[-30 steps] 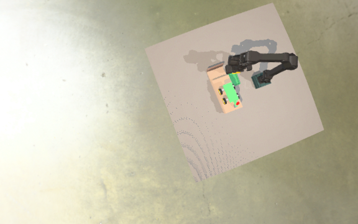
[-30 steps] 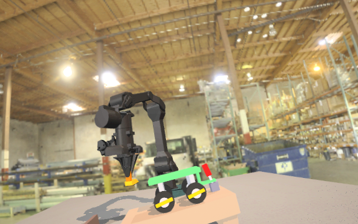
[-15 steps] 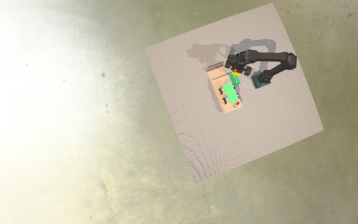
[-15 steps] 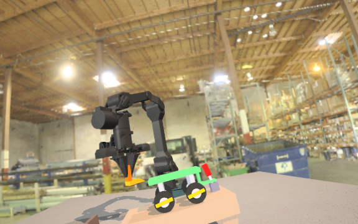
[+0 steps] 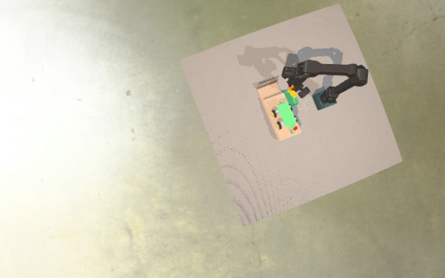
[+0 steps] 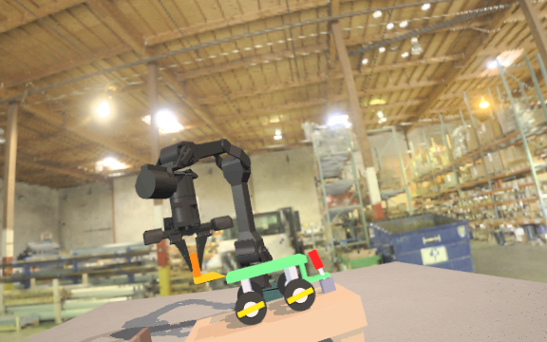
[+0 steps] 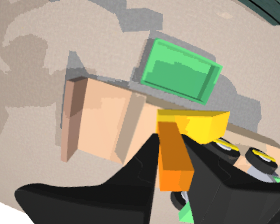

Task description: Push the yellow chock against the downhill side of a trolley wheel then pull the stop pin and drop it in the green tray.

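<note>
My gripper (image 6: 193,264) (image 7: 167,139) is shut on the orange handle of the yellow chock (image 5: 293,93) (image 6: 208,277) (image 7: 206,127). The chock hangs in the air beyond the trolley's downhill end, near the ramp's tray side; its black base is hidden. The light green trolley (image 5: 287,114) (image 6: 266,268) stands on the ramp (image 5: 272,93) (image 6: 340,311) (image 7: 103,112). The red-headed stop pin (image 5: 295,128) (image 6: 315,259) stands at its uphill end. The green tray (image 5: 295,103) (image 7: 211,86) lies beside the ramp and looks empty in the wrist view.
A brown end board (image 5: 267,82) (image 6: 141,335) (image 7: 72,122) stands across the ramp's low end. A low raised strip (image 7: 130,129) crosses the ramp between that board and the trolley. The arm's dark teal base (image 5: 318,103) (image 7: 272,10) stands beyond the tray.
</note>
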`<state>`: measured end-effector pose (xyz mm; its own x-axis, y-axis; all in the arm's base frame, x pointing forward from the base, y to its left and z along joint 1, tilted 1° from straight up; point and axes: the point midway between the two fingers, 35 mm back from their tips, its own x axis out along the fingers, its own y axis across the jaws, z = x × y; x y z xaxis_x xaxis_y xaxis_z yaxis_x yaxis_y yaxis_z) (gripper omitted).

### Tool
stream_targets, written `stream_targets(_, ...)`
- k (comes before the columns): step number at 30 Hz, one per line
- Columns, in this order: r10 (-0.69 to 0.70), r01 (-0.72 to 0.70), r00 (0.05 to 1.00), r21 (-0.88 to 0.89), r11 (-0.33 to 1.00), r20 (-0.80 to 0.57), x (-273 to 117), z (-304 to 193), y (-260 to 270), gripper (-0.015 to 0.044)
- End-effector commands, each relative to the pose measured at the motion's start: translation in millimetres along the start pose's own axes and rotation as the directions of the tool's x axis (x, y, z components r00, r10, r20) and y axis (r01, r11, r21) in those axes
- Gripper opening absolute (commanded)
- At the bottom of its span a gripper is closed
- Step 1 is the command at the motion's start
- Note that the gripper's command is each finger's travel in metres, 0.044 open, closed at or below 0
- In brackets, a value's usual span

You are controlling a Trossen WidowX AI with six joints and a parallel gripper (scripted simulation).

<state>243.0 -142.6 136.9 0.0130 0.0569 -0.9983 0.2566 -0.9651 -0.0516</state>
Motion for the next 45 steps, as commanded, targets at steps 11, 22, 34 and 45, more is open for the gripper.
stream_targets(11,-0.021,0.024,1.0,0.286,0.958,-0.013,-1,0,1,0.0)
stream_targets(22,-0.02,0.023,1.0,0.286,0.958,-0.014,4,-21,10,0.0)
stream_targets(34,-0.02,0.023,1.0,0.286,0.958,-0.015,18,-26,12,0.0)
stream_targets(45,-0.02,0.024,1.0,0.286,0.958,-0.015,42,-28,13,0.0)
